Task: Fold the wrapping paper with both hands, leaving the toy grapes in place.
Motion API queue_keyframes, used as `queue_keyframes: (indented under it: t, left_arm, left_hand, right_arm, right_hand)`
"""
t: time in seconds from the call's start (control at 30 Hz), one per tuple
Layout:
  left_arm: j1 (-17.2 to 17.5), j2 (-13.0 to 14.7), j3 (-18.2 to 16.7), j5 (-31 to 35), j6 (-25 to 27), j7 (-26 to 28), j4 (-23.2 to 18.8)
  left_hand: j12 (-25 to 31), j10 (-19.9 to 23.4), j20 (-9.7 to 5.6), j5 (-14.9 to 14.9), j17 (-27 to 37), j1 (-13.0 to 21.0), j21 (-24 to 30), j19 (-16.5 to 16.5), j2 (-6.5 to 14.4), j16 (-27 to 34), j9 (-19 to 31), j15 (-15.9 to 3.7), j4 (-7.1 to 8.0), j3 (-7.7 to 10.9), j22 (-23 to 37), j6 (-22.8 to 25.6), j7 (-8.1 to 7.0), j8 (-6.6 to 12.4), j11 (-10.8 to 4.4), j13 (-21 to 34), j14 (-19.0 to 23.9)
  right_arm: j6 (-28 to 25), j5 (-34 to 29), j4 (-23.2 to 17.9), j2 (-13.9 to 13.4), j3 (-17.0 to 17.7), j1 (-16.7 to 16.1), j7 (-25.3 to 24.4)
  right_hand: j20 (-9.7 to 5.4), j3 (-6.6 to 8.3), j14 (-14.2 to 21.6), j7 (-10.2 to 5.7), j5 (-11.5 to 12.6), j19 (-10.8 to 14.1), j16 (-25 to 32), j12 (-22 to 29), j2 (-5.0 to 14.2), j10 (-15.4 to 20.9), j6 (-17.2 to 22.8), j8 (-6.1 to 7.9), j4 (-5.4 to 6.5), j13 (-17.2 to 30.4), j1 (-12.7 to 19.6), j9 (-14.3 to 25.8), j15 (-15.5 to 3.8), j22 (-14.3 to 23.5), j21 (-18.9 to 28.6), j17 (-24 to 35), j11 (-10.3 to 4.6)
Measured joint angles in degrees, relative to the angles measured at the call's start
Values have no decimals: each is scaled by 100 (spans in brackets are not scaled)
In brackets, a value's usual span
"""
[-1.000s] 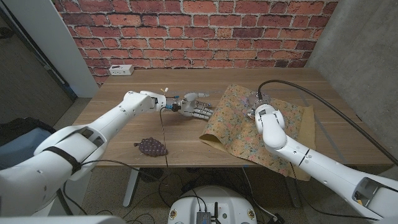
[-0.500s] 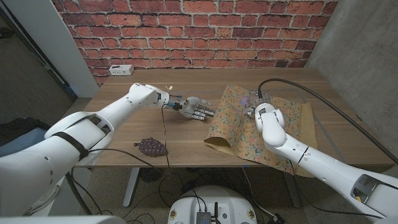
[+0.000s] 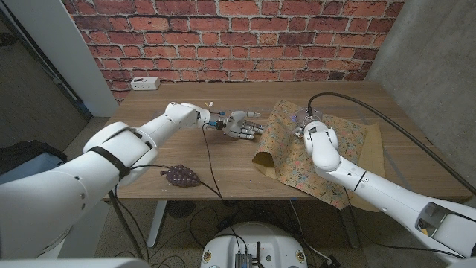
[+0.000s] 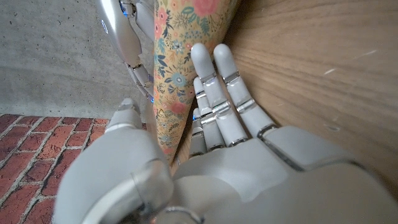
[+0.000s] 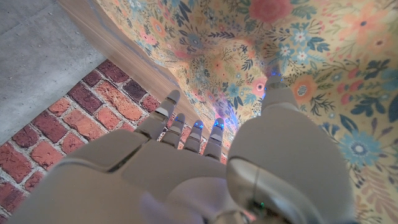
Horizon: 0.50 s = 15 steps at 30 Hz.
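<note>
While the wrapping paper (image 3: 316,152) lies on the right half of the wooden table (image 3: 149,152), its left edge is lifted and curled up, and the left hand (image 3: 239,126) is just beside this raised edge. In the left wrist view the left hand (image 4: 236,155) has its fingers (image 4: 214,87) straight and close together, reaching along the table right next to the standing floral sheet (image 4: 177,74); they seem to touch its lower edge, but I cannot tell this for sure. The left arm is stretched far across the table. The right hand (image 3: 306,123) is at the back edge of the paper. In the right wrist view the right hand (image 5: 205,155) has its fingers (image 5: 177,127) extended and slightly apart over the flower pattern (image 5: 323,62), holding nothing. The toy grapes (image 3: 181,176) lie near the front edge of the table, well apart from both hands and from the paper.
</note>
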Motion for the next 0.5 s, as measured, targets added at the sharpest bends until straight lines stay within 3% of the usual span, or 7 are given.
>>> queue_keyframes:
  t: [0.1,0.2,0.3,0.33,0.4,0.5]
  left_arm:
    - [-153,-106,99,157,-160,-73,194]
    - [-285,-65,400,611,-230,-128,145]
    - [-323,95,582,954,-117,-18,-52]
    - [-328,120,615,954,-117,-18,-90]
    - [-339,213,718,1237,1,109,-195]
    - [-365,289,806,1408,84,181,-291]
  left_hand:
    - [-44,90,-58,44,-74,-374,103,255,-155,7,0,-64,151,-180,-151,-382,156,-19,290,4,263]
    - [19,414,-109,81,-90,-493,181,429,-99,72,28,-161,194,-223,-252,-416,257,65,309,18,476]
    - [19,423,-139,101,-76,-521,181,459,-67,92,39,-188,194,-223,-281,-391,276,118,320,18,523]
    - [14,421,-139,101,-76,-519,181,459,-65,92,45,-188,194,-223,-292,-328,213,121,322,17,523]
    - [-8,407,-178,101,-76,-497,181,502,-43,92,44,-208,194,-223,-308,95,-214,114,335,17,540]
    - [-1,403,-189,101,-76,-491,181,533,-37,92,45,-245,194,-223,-309,209,-327,113,340,43,548]
  right_arm:
    - [11,88,79,9,-38,75,-55]
    - [12,140,103,11,-50,98,-83]
    - [12,218,159,11,-87,157,-138]
    - [10,229,159,11,-87,157,-146]
    - [3,267,184,5,-101,178,-169]
    - [-2,294,198,0,-111,197,-189]
  right_hand:
    - [0,-46,2,0,0,0,0,0,0,0,0,0,0,0,0,0,-2,0,0,0,0]
    - [0,-46,11,0,0,0,0,0,22,0,0,0,0,0,22,0,-11,0,0,0,0]
    - [0,-46,11,0,-1,0,0,0,23,0,0,0,0,0,23,0,-11,0,0,0,0]
    - [0,-46,11,0,-1,0,0,0,23,0,0,0,0,0,23,0,-11,0,0,0,0]
    - [0,-46,11,0,-1,0,0,0,23,0,0,0,0,0,24,0,-11,0,0,0,0]
    - [0,-46,11,0,-1,0,0,0,61,0,0,0,0,0,61,0,-11,0,0,0,0]
